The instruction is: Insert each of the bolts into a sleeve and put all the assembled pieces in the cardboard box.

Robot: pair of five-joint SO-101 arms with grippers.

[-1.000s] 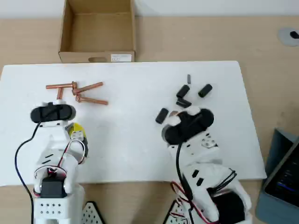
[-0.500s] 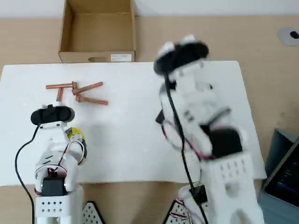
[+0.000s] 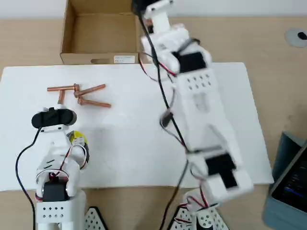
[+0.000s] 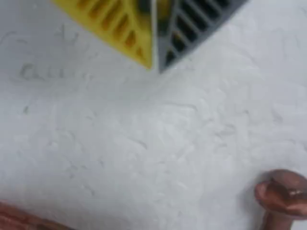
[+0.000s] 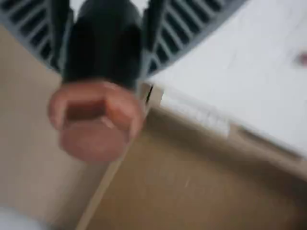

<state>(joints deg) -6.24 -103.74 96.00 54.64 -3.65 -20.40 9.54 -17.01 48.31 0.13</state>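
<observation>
**Assembled piece held beside the box**

The right arm (image 3: 201,96) stretches from the lower right of the overhead frame across the white mat (image 3: 129,143) to the top centre. Its far end sits at the right-hand wall of the cardboard box (image 3: 100,33), which stands open on the wooden table (image 3: 268,43) at the upper left, just beyond the mat's far edge.

Seen from its own wrist camera, the right gripper (image 5: 103,48) pinches a black sleeve (image 5: 103,38) between its ribbed grey fingers (image 5: 177,28). The copper head of a bolt (image 5: 96,120) sticks out of the sleeve's end. The wooden table lies beneath the piece, with the box's brown interior, the box rim and a strip of mat to one side.

The left arm (image 3: 55,163) stands at the lower left of the overhead frame, its wrist over the mat just below a cluster of loose bolts (image 3: 79,94) lying on the mat's upper left.

From the left wrist camera, the left gripper (image 4: 154,62) has its yellow and grey tips pressed together with nothing between them, close above the mat. A copper bolt head (image 4: 283,191) lies near them on the white surface.
</observation>
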